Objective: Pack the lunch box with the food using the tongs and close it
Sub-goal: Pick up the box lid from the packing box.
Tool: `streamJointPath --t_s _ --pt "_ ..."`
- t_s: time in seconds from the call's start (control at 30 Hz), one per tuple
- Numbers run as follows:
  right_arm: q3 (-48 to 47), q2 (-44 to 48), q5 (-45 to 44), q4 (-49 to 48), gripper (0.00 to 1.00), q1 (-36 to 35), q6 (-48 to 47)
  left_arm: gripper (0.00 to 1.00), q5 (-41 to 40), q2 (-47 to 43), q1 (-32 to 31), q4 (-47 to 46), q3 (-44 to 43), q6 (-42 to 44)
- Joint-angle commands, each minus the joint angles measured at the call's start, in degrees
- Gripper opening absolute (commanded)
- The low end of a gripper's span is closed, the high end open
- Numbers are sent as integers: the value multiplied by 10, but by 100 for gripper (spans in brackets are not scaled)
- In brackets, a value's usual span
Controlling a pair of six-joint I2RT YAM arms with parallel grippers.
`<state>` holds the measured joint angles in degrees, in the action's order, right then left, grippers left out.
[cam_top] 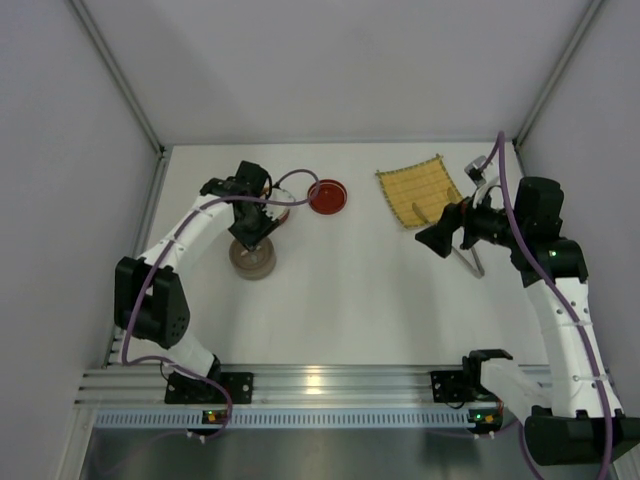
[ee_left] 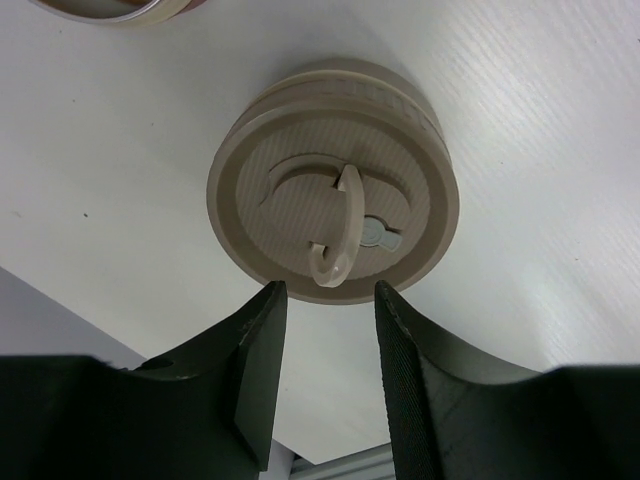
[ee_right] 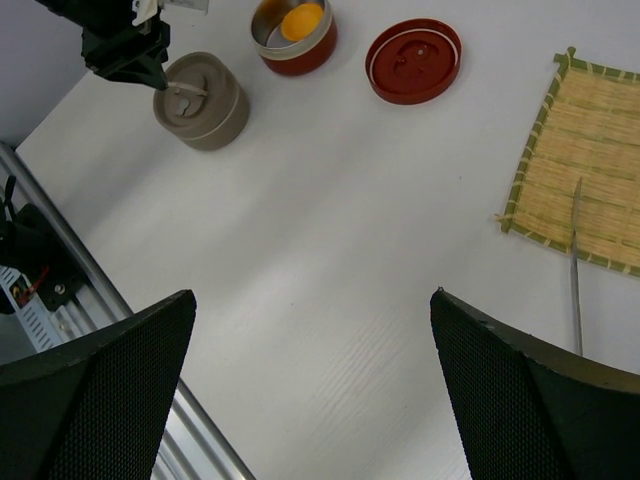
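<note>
The lunch box stands in two round parts: a beige tin (ee_left: 335,190) with its lid on and ring handle upright, and an open red-brown tin (ee_right: 293,35). The orange food ball (ee_right: 300,20) lies inside the open tin. My left gripper (ee_left: 330,295) hangs just above the beige tin (cam_top: 253,258), open, its fingertips short of the ring handle with nothing between them. My right gripper (ee_right: 313,300) stands wide open over bare table. The tongs (ee_right: 576,280) lie half on the mat, beside my right gripper (cam_top: 440,240). The red-brown food lumps are out of view.
A red lid (cam_top: 329,196) lies flat, underside up, right of the open tin. The yellow bamboo mat (cam_top: 418,190) lies at the back right. Grey walls enclose the table on three sides, and an aluminium rail (cam_top: 320,385) runs along the near edge.
</note>
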<state>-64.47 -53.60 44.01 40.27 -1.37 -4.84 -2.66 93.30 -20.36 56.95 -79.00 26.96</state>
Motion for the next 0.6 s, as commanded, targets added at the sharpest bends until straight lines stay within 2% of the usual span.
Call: streamJointPath --t_s 0.0,0.57 --pt "7 11 15 -29 99 8 -2 45 19 3 13 -28 8 8" --pt "17 9 19 -44 99 8 10 35 53 27 29 -65 35 17"
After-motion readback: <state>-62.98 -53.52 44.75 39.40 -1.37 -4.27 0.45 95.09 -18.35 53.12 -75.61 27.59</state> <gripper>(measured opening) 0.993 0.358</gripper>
